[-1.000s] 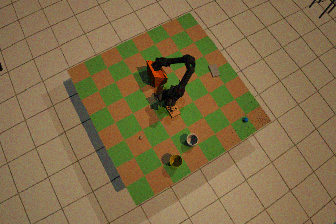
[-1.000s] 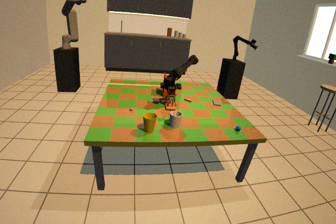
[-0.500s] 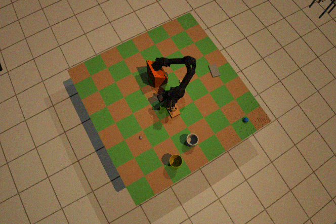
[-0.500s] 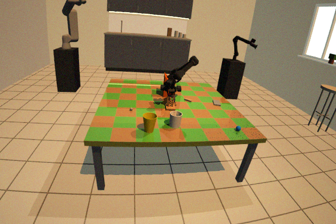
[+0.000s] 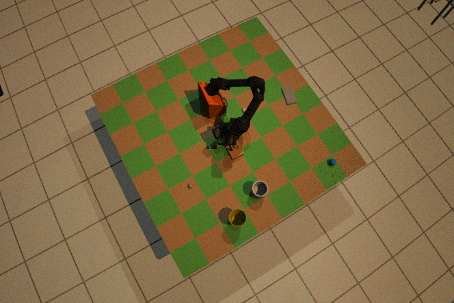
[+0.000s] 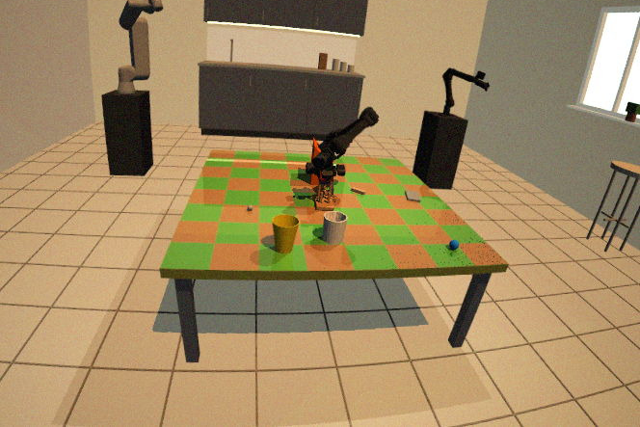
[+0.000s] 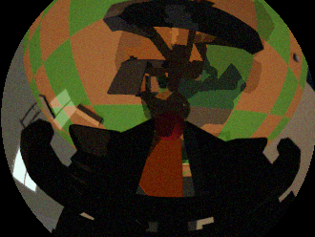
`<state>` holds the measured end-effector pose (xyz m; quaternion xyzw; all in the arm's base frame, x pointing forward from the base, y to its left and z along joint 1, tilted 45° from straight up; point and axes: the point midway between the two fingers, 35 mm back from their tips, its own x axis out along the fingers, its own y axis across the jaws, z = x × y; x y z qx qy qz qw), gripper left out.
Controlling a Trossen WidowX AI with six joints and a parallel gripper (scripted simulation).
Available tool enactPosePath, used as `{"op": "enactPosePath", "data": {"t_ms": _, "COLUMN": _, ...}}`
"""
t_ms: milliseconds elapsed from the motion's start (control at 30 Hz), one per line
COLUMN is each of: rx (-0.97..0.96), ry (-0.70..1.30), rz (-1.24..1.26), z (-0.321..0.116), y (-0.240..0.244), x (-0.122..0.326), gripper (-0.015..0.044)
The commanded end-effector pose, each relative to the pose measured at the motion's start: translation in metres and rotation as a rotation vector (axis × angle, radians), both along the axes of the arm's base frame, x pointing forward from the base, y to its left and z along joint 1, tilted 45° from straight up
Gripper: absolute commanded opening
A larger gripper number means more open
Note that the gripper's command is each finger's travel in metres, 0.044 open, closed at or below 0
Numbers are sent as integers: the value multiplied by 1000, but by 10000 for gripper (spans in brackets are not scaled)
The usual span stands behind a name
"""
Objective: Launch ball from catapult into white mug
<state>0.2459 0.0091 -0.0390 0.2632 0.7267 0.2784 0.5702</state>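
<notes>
So the gripper (image 5: 229,140) (image 6: 324,177) (image 7: 169,122) has its fingers closed on the red ball (image 7: 169,125), which sits right at the tips in the wrist view. They aren't pinched all the way together, since the ball is between them.

Just past the tips is the catapult (image 5: 236,154) (image 6: 325,207) (image 7: 178,67), with the gripper hanging over its rear part. There's a round, cup-like piece near the ball in the wrist view, but it's pretty dark in there, so I can't tell whether the ball is touching it.

Going up the arm (image 5: 254,103) (image 6: 343,140), it bends at the elbow and runs back over an orange block-like thing (image 5: 213,103) (image 6: 314,150) (image 7: 163,167) behind the catapult.

Out in front of the catapult, the white mug (image 5: 260,189) (image 6: 334,228) stands upright, with the yellow cup (image 5: 237,217) (image 6: 285,233) upright near it, not touching. A small grey ball (image 5: 189,185) (image 6: 250,208) lies off on the yellow cup's side. The blue ball (image 5: 331,162) (image 6: 453,245) is well apart from the cups, near a corner of the checkered table (image 5: 253,28) (image 6: 333,273) with dark specks around it. There's also a small light block (image 5: 244,109) (image 6: 358,191) beside the arm and a flat grey plate (image 5: 289,95) (image 6: 413,196) farther over.
</notes>
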Motion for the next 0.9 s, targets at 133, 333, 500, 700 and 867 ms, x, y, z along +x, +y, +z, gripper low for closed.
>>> {"op": "enactPosePath", "data": {"t_ms": 133, "rx": -3, "ry": -1, "rz": -1, "z": 7, "y": -9, "x": 0, "gripper": 289}}
{"op": "enactPosePath", "data": {"t_ms": 333, "rx": -5, "ry": 5, "rz": -5, "z": 75, "y": -76, "x": -13, "gripper": 440}}
{"op": "enactPosePath", "data": {"t_ms": 500, "rx": -19, "ry": -2, "rz": -29, "z": 67, "y": -74, "x": -3, "gripper": 440}}
{"op": "enactPosePath", "data": {"t_ms": 700, "rx": -117, "ry": -93, "rz": -175, "z": 64, "y": -103, "x": 63, "gripper": 440}}
{"op": "enactPosePath", "data": {"t_ms": 867, "rx": -175, "ry": -182, "rz": -307, "z": 70, "y": -127, "x": 120, "gripper": 440}}
